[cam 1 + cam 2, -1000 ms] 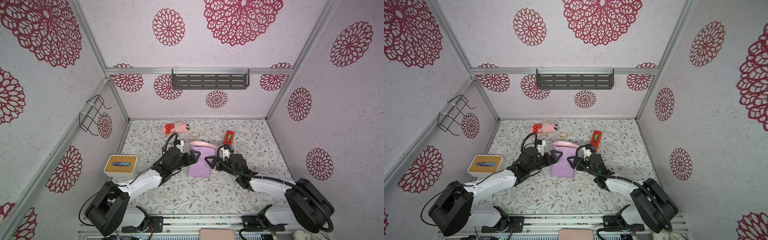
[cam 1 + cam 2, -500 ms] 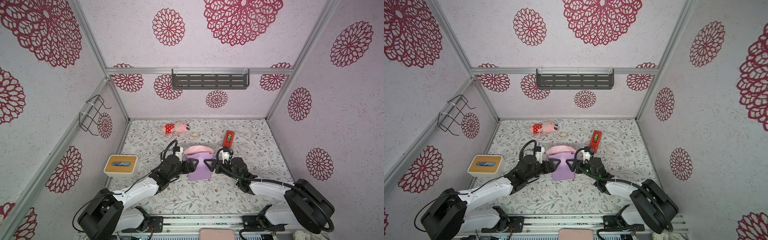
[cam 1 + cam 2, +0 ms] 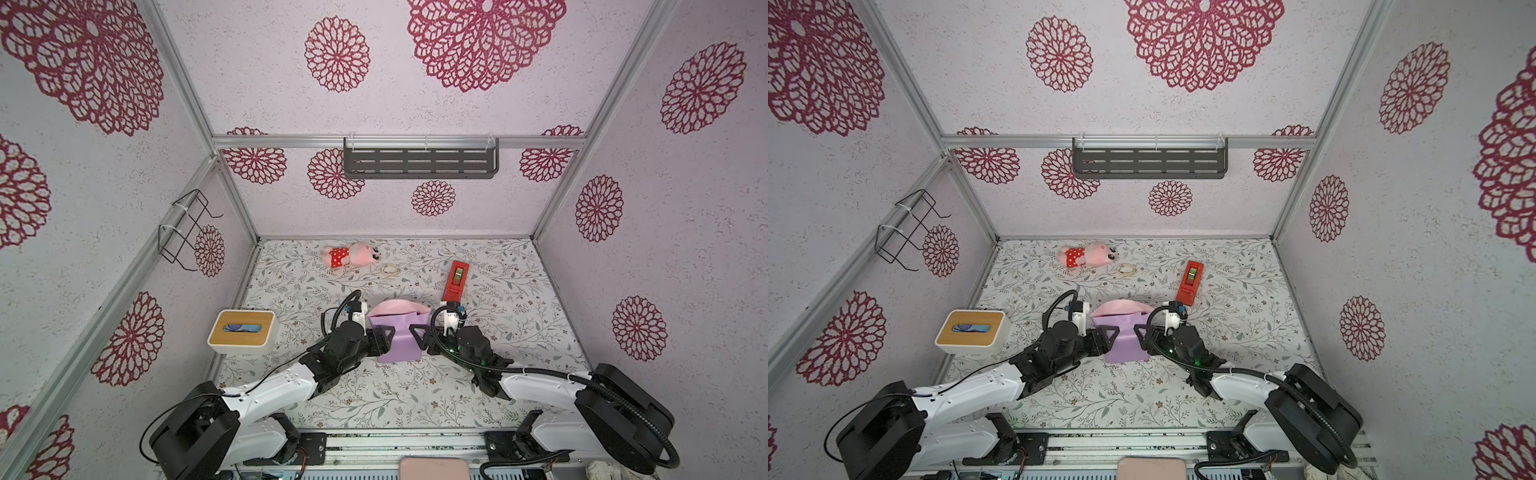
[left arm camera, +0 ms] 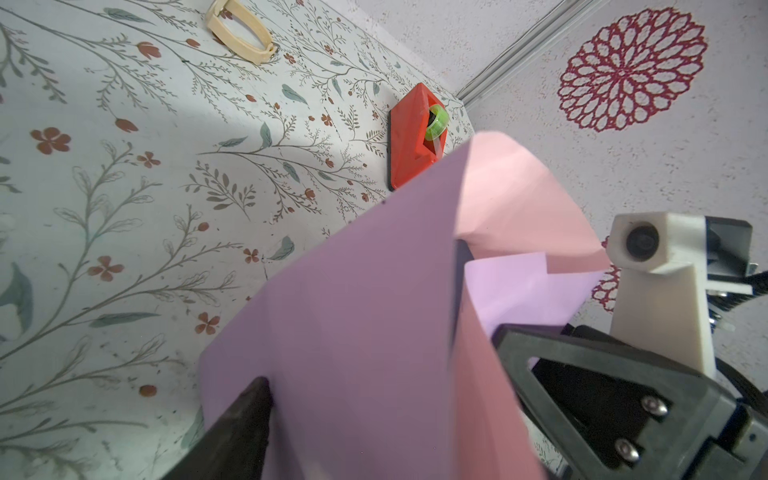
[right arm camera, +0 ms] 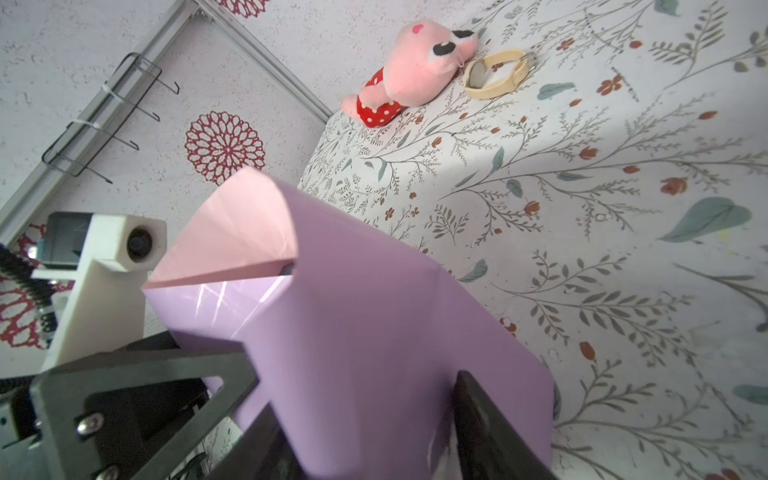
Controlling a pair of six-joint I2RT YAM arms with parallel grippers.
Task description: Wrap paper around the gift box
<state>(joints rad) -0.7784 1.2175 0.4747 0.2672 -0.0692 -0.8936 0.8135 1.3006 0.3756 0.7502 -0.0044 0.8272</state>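
The paper (image 3: pixel 400 338) (image 3: pixel 1124 338) stands folded up in the middle of the table, lilac side out, with its far flap arching over and showing pale pink (image 4: pixel 519 199) (image 5: pixel 241 232). The gift box is almost wholly hidden inside; only a dark sliver (image 4: pixel 459 266) shows. My left gripper (image 3: pixel 380 337) (image 3: pixel 1106 336) is at the bundle's left side. One of its fingers (image 4: pixel 249 411) lies against the lilac face; the paper hides the second. My right gripper (image 3: pixel 417 336) (image 3: pixel 1140 334) (image 5: pixel 365 395) is at the right side, jaws apart with a lilac fold between them.
A white tissue box with a wooden top (image 3: pixel 242 331) sits at the left. A red tape dispenser (image 3: pixel 456 280) lies just behind the right gripper. A pink plush toy (image 3: pixel 351 254) and a cream band (image 3: pixel 390 270) lie at the back. A pink pad (image 3: pixel 434 468) sits on the front rail.
Both grippers have slid a little toward the front along the bundle's sides and their jaws have narrowed. The paper's arched pink far flap has come a little toward the front.
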